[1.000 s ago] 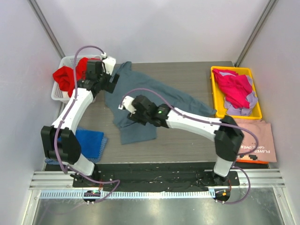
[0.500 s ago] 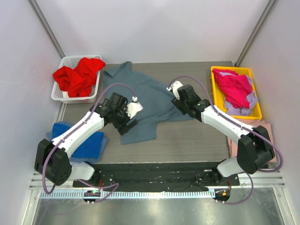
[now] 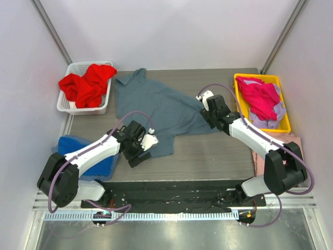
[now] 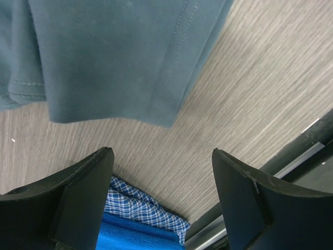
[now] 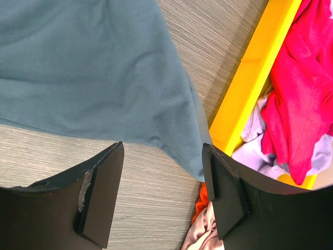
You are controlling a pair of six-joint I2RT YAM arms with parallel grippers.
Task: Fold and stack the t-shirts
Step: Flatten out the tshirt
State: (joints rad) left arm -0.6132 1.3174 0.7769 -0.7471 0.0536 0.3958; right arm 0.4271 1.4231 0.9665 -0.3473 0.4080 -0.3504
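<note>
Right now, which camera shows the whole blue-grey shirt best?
The top view: the blue-grey shirt lies spread on the table, nearly whole, collar to hem. The left wrist view shows just a hem corner; the right wrist view shows just one edge beside the yellow bin.

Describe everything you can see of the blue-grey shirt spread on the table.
The blue-grey shirt is soft, matte cloth with stitched hems, lying flat but rumpled on the wood-grain table, collar toward the far left, one corner stretched right. The open left tool sits at its near hem, the open right tool at that corner; neither grips it.
</note>
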